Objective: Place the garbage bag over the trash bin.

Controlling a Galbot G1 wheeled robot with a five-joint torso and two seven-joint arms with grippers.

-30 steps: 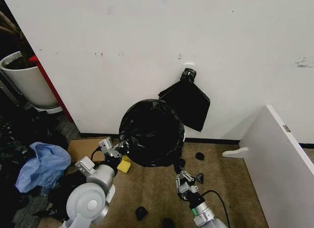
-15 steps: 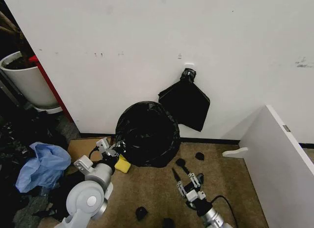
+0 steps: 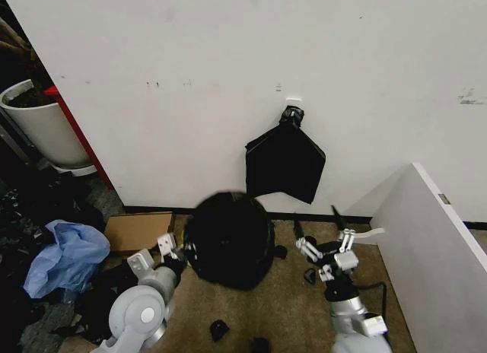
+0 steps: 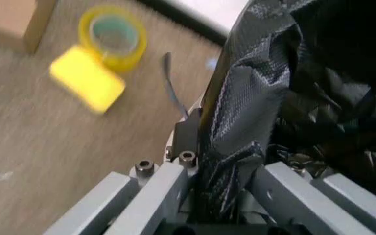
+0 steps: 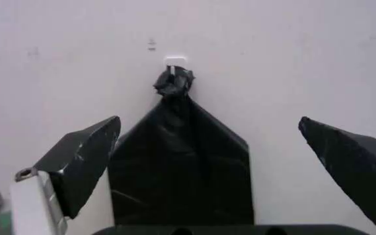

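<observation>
Garbage bag (image 3: 230, 239) pinched by left gripper (image 3: 176, 249).

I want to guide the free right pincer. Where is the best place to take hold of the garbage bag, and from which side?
Probably the loose edge of the garbage bag on the robot's right. The left pincer already pinches the opposite edge, and the open right pincer is on that side. The film is thin and crinkly, so pinch a fold from the side rather than pressing into the open mouth.

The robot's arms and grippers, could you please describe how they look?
Both arms are silver-grey metal with rounded joint housings. The left gripper has pale grey bar-shaped fingers fastened with small bolts. The right gripper has black, pointed wedge-shaped fingertips on white mounts, and a black cable loops beside its wrist.
</observation>
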